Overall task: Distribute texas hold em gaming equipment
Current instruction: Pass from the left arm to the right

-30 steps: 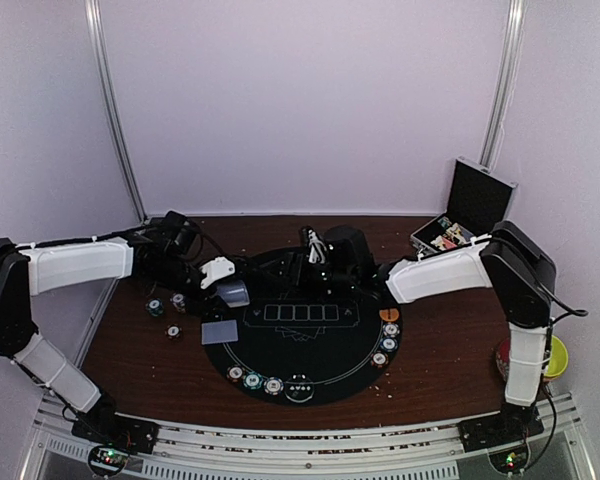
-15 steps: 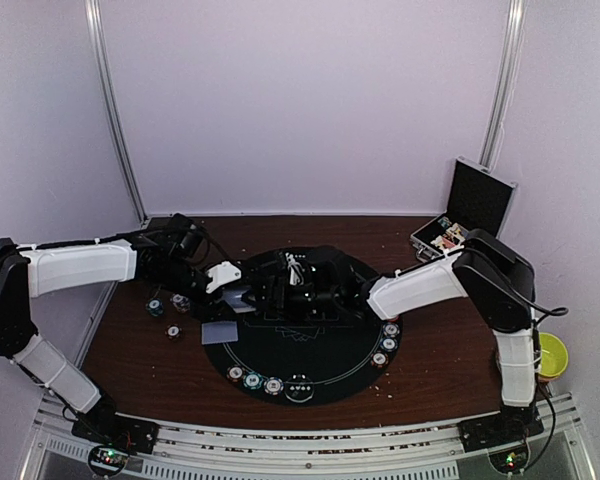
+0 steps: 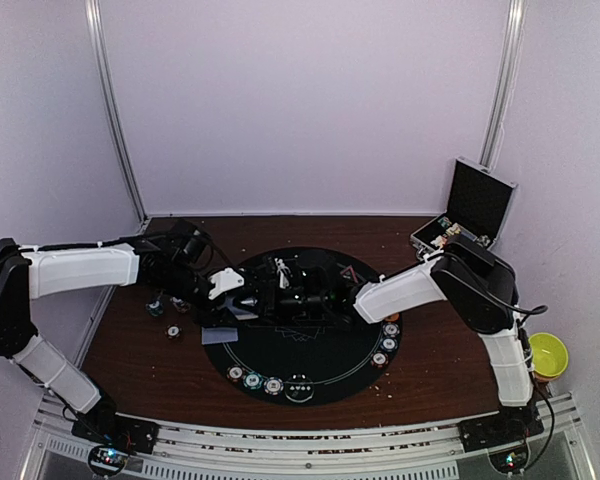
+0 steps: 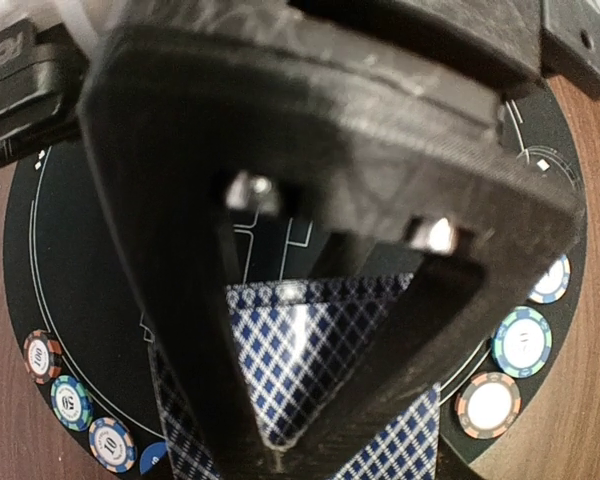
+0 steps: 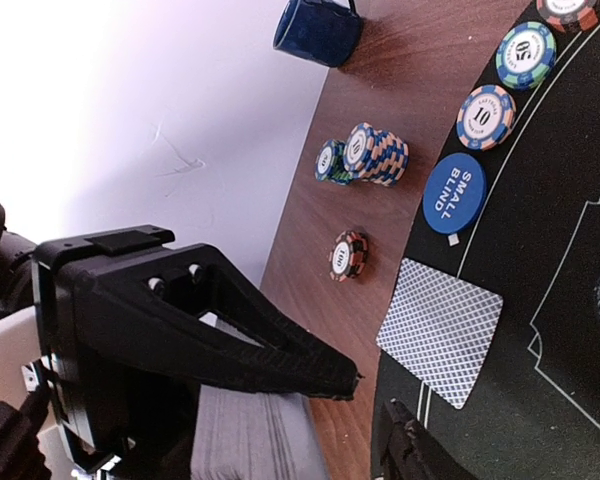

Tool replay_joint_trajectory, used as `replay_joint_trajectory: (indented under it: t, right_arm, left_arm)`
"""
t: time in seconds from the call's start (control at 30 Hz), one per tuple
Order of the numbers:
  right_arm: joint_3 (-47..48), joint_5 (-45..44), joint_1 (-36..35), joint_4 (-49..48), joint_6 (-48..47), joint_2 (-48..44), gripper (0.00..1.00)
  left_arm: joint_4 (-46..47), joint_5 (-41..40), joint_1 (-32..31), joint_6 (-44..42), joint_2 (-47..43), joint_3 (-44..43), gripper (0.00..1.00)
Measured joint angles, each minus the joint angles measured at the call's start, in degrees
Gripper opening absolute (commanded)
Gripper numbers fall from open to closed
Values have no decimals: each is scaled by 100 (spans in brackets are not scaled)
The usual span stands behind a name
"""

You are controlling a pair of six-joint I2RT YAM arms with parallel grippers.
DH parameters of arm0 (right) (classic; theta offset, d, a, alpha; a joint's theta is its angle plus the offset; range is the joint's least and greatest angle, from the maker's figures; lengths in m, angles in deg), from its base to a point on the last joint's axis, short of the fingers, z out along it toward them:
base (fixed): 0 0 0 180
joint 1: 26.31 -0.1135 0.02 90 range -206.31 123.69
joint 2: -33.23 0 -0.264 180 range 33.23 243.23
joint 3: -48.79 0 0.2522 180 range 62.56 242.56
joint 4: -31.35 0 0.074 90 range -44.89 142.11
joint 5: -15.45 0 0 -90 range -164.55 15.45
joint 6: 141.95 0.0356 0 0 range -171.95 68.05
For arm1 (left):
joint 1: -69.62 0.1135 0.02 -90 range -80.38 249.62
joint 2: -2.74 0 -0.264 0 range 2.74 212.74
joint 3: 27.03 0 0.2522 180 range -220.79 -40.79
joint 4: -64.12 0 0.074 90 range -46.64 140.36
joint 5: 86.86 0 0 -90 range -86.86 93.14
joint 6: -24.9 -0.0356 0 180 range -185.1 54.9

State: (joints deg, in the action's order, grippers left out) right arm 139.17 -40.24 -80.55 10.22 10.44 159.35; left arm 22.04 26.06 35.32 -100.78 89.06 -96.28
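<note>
My left gripper (image 3: 232,298) (image 4: 280,450) is shut on a deck of playing cards (image 4: 290,365) with blue-diamond backs, over the left side of the round black mat (image 3: 310,370). My right gripper (image 3: 268,292) (image 5: 372,403) has reached across to the deck's grey edge (image 5: 250,440); its fingertips stand a little apart beside it, and no card shows between them. One card (image 5: 440,330) (image 3: 220,335) lies face down on the mat's left rim. Beside it is the blue disc (image 5: 454,192). Poker chips (image 5: 486,117) line the mat's edge. A chip stack (image 5: 375,155) and a single chip (image 5: 348,254) sit on the wood.
More chips (image 4: 521,341) (image 3: 385,345) lie on the mat's right rim. The open black case (image 3: 465,220) stands at the back right. A yellow bowl (image 3: 548,352) sits at the table's right edge. A dark blue cup-like object (image 5: 318,30) stands on the wood.
My right arm has swept left across the mat to the deck, and its jaws have narrowed. The left gripper shifted slightly right with the deck.
</note>
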Motion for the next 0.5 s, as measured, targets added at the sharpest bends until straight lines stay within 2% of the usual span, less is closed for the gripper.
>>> replay_joint_trajectory:
  t: [0.17,0.3,0.43,0.5]
  right_arm:
    - [7,168,-11,-186,149,35,20]
    - [11,304,-13,-387,251,120,1]
    - [11,387,-13,-588,380,160,0]
    - [15,400,-13,-610,417,160,0]
  left_arm:
    - [44,-37,-70,2,0,28,54]
    - [24,-85,-74,9,0,44,61]
    - [35,-144,-96,22,0,76,80]
    - [76,-138,-109,13,0,76,93]
